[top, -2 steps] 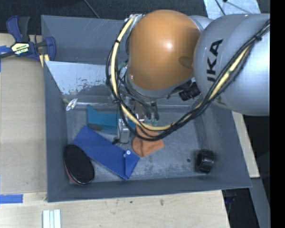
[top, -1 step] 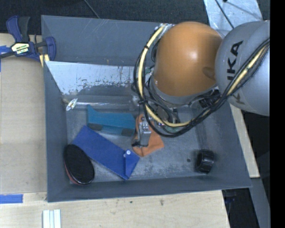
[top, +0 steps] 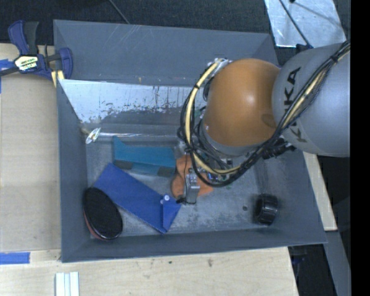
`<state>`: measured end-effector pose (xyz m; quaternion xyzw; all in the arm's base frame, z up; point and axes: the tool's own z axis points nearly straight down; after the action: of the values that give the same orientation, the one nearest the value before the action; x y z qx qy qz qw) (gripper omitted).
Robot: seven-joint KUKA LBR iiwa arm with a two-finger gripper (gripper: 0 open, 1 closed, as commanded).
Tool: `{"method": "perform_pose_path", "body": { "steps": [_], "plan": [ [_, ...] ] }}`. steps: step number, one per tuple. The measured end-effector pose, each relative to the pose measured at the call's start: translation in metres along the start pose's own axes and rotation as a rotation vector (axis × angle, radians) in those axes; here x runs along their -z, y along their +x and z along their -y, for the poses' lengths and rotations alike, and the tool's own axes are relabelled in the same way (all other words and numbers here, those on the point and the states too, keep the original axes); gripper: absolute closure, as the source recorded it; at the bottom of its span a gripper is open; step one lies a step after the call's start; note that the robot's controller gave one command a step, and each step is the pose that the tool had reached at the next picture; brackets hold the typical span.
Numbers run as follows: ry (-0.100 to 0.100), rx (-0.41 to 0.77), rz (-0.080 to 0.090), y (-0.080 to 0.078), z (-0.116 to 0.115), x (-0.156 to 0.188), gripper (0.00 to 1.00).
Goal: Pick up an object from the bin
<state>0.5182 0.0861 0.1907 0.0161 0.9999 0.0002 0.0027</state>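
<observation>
My gripper [top: 190, 191] reaches down below the orange wrist cover, low over the middle of the bin floor. It stands at the right tip of a flat blue pad [top: 134, 197] that lies slanted across the floor. An orange thing [top: 181, 170] lies right beside the gripper on its left, partly hidden by it. A teal block [top: 145, 155] sits just behind the pad, left of the gripper.
A black oval brush [top: 102, 213] lies in the bin's front left corner. A small black cap [top: 265, 209] sits at the front right. A clear plastic tube [top: 132, 131] lies along the back wall. The arm covers the bin's right rear part.
</observation>
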Motion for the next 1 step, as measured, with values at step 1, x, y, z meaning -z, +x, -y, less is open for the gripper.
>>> {"method": "perform_pose_path", "body": {
  "steps": [1],
  "plan": [
    [0.000, 0.022, -0.004, -0.0277, 0.0277, -0.0128, 0.00]
  ]
}}
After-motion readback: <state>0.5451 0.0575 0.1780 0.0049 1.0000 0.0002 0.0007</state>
